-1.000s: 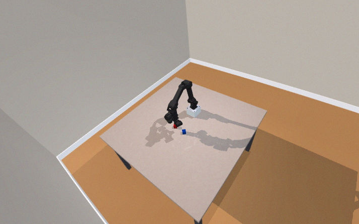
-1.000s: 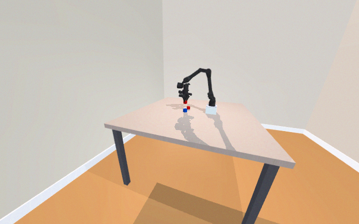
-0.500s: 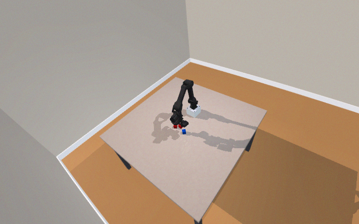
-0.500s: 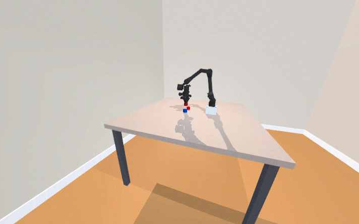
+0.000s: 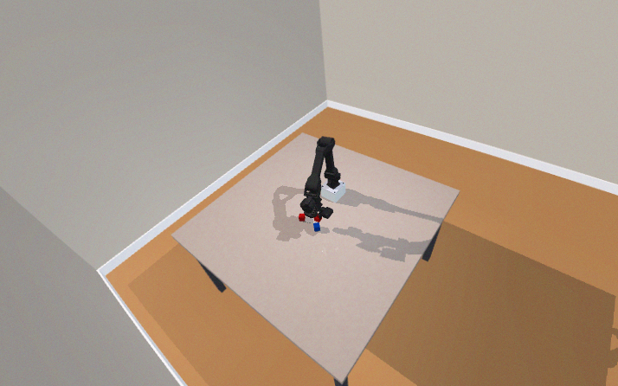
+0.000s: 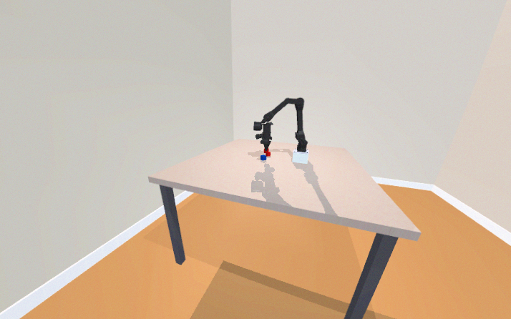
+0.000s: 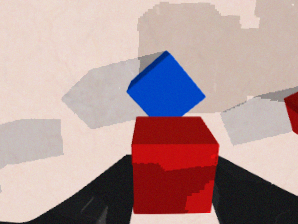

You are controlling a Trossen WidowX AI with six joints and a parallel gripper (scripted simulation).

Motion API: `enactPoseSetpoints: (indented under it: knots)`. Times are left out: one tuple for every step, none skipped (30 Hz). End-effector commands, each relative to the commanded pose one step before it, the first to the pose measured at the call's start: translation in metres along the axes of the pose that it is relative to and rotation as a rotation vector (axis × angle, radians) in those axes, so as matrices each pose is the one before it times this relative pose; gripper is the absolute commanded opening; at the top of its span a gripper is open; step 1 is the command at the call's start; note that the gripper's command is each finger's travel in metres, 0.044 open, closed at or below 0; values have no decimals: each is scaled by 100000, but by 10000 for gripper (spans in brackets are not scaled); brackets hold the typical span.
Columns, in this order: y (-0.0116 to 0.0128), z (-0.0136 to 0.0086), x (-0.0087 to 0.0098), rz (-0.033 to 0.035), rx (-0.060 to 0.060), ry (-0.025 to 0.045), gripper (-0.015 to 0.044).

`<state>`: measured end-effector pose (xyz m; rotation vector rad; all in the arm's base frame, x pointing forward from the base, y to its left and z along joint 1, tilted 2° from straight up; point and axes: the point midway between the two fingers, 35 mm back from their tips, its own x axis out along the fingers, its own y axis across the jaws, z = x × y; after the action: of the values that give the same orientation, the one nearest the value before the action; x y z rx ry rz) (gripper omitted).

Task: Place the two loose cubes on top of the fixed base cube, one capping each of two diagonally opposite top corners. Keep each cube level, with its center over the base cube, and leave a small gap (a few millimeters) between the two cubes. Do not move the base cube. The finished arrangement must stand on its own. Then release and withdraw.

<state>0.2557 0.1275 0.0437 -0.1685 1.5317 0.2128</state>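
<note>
My gripper (image 5: 318, 216) (image 6: 266, 149) (image 7: 170, 163) is shut on a red cube (image 5: 318, 219) (image 6: 265, 151) (image 7: 175, 155), with a dark finger on each side of it. The held cube is above the table, near the blue cube. The blue cube (image 5: 317, 227) (image 6: 263, 157) (image 7: 167, 85) stands on the table. In the wrist view it is turned about 45 degrees to the held cube, which hides its near corner. The other red cube (image 5: 301, 216) (image 6: 268, 154) (image 7: 294, 112) rests on the table beside the blue one, cut off by the wrist view's right edge.
The white arm mount (image 5: 333, 192) (image 6: 300, 156) stands on the table (image 5: 331, 297) (image 6: 217, 170), behind the cubes in the top view and right of them in the exterior view. Arm shadows fall around the cubes.
</note>
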Motion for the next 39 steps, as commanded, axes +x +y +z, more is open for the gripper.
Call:
enactPoseSetpoints:
  knots:
    - [54, 34, -273, -35, -1240, -1418, 105]
    - [0, 0, 0, 0, 0, 0, 105]
    - [0, 0, 0, 0, 0, 0, 105]
    - [0, 0, 0, 0, 0, 0, 105]
    - [0, 0, 0, 0, 0, 0, 105]
    - [0, 0, 0, 0, 0, 0, 105]
    - [1, 2, 44, 0, -3, 0, 105]
    - [3, 6, 131, 0, -10, 0, 105]
    - [4, 8, 218, 0, -16, 1, 105]
    - [4, 8, 272, 0, -20, 1, 105]
    - [4, 5, 272, 0, -21, 1, 105]
    - [3, 2, 271, 0, -21, 2, 105]
    - [3, -1, 270, 0, -21, 2, 105]
    - [2, -4, 270, 0, -21, 2, 105]
    - [2, -7, 269, 0, -21, 2, 105]
    - [1, -9, 267, 0, -20, 3, 105]
    - [0, -10, 213, 0, -16, 2, 105]
    - [0, -7, 127, 0, -10, 1, 105]
    - [0, -2, 42, 0, -3, 1, 105]
    - [0, 0, 0, 0, 0, 0, 105]
    - [0, 0, 0, 0, 0, 0, 105]
    - [0, 0, 0, 0, 0, 0, 105]
    - [0, 0, 0, 0, 0, 0, 105]
    - [0, 0, 0, 0, 0, 0, 105]
    - [0, 0, 0, 0, 0, 0, 105]
    - [0, 0, 0, 0, 0, 0, 105]
    - [0, 0, 0, 0, 0, 0, 105]
    - [0, 0, 0, 0, 0, 0, 105]
    - [0, 0, 0, 0, 0, 0, 105]
    - [0, 0, 31, 0, 38, 0, 105]
    - [0, -1, 78, 0, 96, 1, 105]
    - [0, 0, 31, 0, 38, 0, 105]
    - [0, 0, 0, 0, 0, 0, 105]
    - [0, 0, 0, 0, 0, 0, 105]
    - [0, 0, 0, 0, 0, 0, 105]
    - [0, 0, 0, 0, 0, 0, 105]
    - [0, 0, 0, 0, 0, 0, 105]
    - [0, 0, 0, 0, 0, 0, 105]
    - [0, 0, 0, 0, 0, 0, 105]
